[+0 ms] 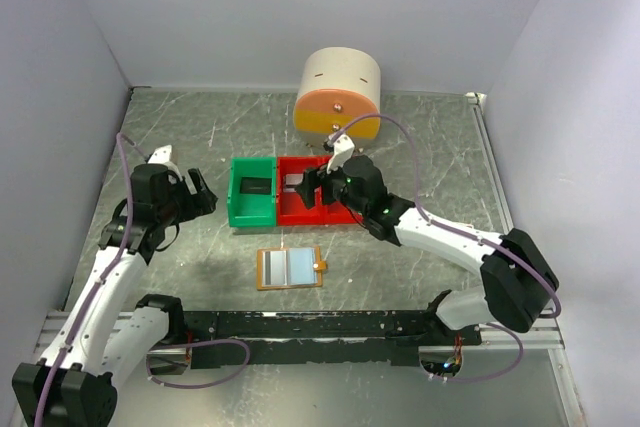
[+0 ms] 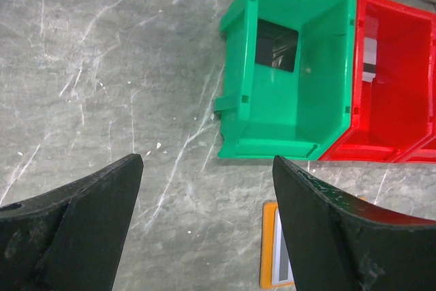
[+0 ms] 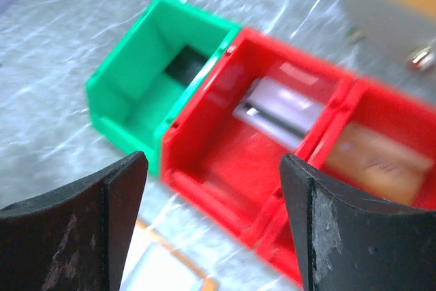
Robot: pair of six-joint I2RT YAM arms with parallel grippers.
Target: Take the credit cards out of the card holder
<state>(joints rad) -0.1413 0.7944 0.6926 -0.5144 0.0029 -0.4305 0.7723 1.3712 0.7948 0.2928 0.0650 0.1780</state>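
The right gripper [image 3: 212, 168] hangs wide and empty over the red bin [image 3: 228, 158] holding the grey-silver card [image 3: 276, 107] (the gold-orange card [image 3: 371, 161] lies next door). It should rise straight, clearing the walls; the card holder [image 1: 290, 267] lies open nearby.

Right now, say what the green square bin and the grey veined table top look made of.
Green square bin: likely moulded plastic, glossy; sheen on its walls. Grey veined table top: perhaps marble or printed laminate; white veins, dull shine.
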